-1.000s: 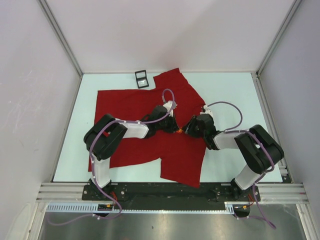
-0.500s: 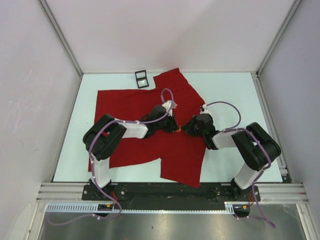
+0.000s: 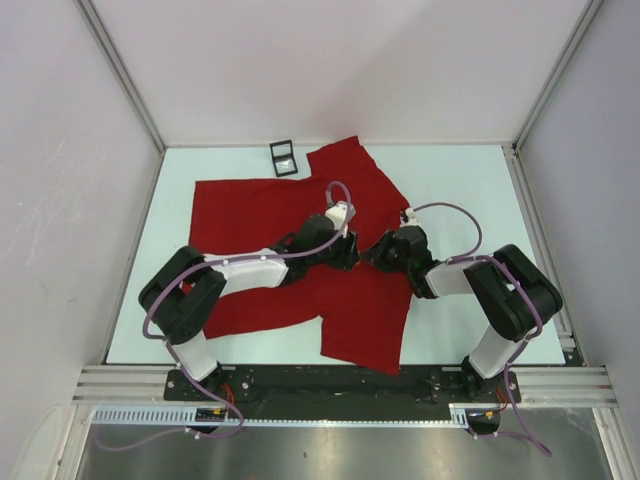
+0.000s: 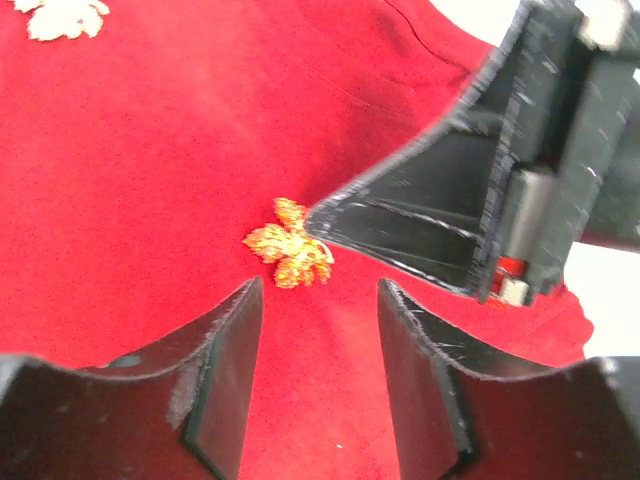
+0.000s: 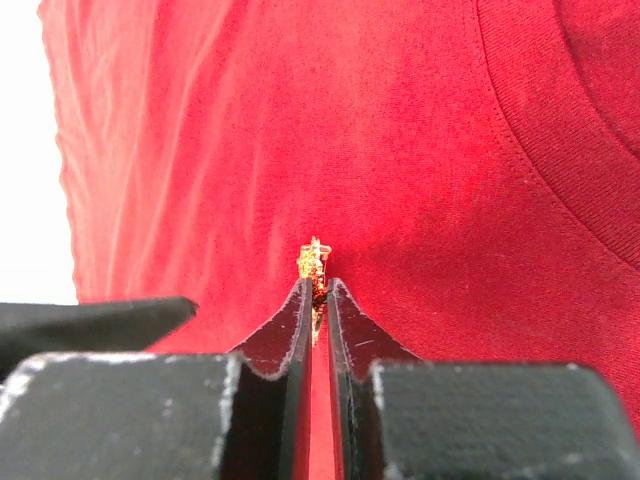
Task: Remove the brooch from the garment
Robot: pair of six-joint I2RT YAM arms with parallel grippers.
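Left arm: base at the lower left of the overhead view, elbow folded out to the left, white forearm running right and slightly up to the middle of the frame. Left gripper: low over the cloth, jaws parted to a moderate gap with nothing between them. Right arm: base at the lower right, elbow bent at the right, forearm reaching left to meet the other at centre. Right gripper: jaws drawn almost together, pinching the brooch at their very tips. Brooch: small gold leaf shape, on the red cloth at mid-frame in the left wrist view, just above the left gripper's gap. Garment: red T-shirt spread flat across the centre of the bench, collar seam at the upper right of the right wrist view. Second pale leaf-shaped piece: on the cloth, cut by the upper left edge. Bench: pale, smooth. Small black-framed object: on the bench at the garment's upper edge. Surround: plain pale walls, metal rail along the bottom, purple cables looped over both arms.
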